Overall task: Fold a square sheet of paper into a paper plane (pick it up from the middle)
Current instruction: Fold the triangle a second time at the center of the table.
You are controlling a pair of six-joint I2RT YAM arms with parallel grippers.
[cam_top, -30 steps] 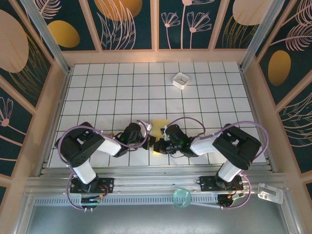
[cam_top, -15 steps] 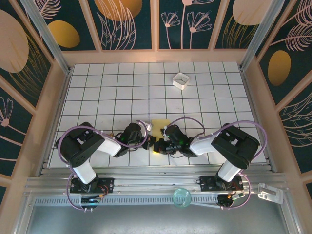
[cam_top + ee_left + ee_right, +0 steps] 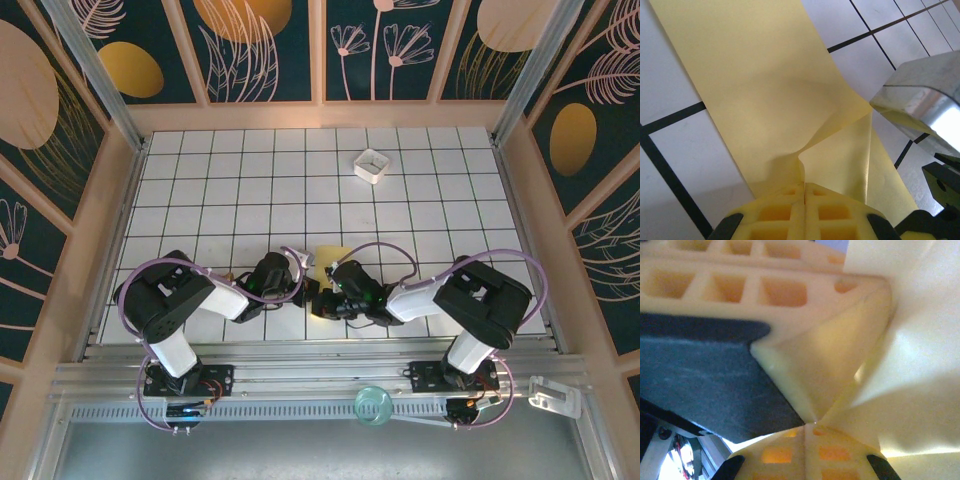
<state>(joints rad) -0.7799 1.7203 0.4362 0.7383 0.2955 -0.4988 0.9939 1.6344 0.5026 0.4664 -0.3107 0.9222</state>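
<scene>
Mid-fold, by the look of it. Note the left gripper pinched shut on the square sheet of paper, and the right gripper likewise clamped on the same sheet, tip to tip with the other. Place the sheet low at the white grid table, near the front edge, between the 2 arms and well apart from the small white box. To do the step well: hold both pinches firm, move the 2 wrists together to avoid tearing, bring the raised flap over squarely, then press the crease flat against the table; no twisting, given such thin paper. Gain from the left wrist view, over the top one: a broad stretch on or just above the tiles, 1 flap lifted and buckled toward the pinch, a shiny metal piece just beside its right edge. Gain from the right wrist view: the close meeting of both sets of fingers and a sharp paper corner caught there. Gain from the top view: just a small yellow patch beyond the grippers, but a plain fix on its place on the table.
</scene>
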